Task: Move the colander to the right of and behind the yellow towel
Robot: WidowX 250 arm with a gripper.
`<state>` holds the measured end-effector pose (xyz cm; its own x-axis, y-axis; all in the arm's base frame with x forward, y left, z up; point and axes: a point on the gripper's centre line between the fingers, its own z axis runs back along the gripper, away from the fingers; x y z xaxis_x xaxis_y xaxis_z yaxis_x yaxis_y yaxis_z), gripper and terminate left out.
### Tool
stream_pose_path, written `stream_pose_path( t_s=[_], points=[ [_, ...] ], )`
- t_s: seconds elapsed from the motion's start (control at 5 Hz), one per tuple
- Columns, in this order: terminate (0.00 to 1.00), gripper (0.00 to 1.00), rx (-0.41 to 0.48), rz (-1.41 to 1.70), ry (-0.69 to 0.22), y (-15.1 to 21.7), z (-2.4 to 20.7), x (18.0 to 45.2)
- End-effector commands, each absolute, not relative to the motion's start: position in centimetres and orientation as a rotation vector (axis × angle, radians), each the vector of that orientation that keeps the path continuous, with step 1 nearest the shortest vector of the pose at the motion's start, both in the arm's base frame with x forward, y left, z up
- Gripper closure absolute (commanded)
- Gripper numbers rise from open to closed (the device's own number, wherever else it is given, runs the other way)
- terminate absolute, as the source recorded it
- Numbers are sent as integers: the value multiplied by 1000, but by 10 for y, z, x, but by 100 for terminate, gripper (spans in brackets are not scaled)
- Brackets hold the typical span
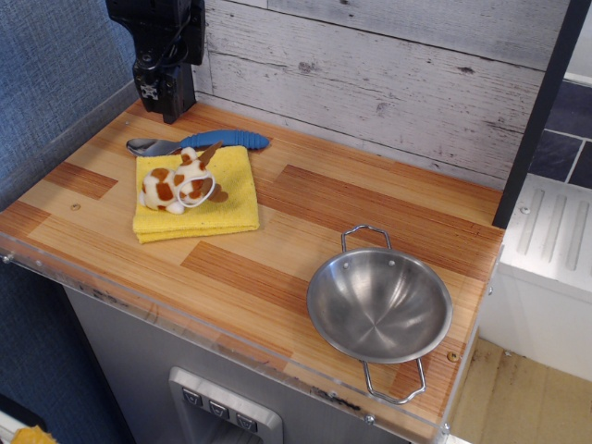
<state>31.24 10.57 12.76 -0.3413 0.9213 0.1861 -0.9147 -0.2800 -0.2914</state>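
Observation:
The colander (379,305) is a shiny steel bowl with two wire loop handles. It sits upright near the front right corner of the wooden tabletop (305,222). The yellow towel (199,196) lies flat at the left of the table, well apart from the colander. My gripper (168,106) is black and hangs at the back left, above the table behind the towel, far from the colander. Its fingers look closed together and hold nothing, but the tips are hard to make out.
A small brown-and-white plush toy (180,182) lies on the towel. A metal spoon with a blue handle (199,142) lies just behind the towel. A grey plank wall (370,74) backs the table. A dark post (541,102) stands at the right.

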Motion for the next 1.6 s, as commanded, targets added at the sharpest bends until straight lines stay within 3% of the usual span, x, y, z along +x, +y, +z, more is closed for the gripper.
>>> stream_pose_path(
  t_s=[0.0, 0.6, 0.8, 1.2, 1.4],
  points=[
    [0, 0, -22, 1875, -411, 106, 128, 312],
    [0, 0, -76, 2358, -183, 83, 107, 283],
    [0, 0, -118, 2499, 18, 54, 93, 273],
    [0, 0, -265, 2614, 321, 4, 80, 257],
    [0, 0, -356, 2611, 400, -21, 68, 253]
  ],
)
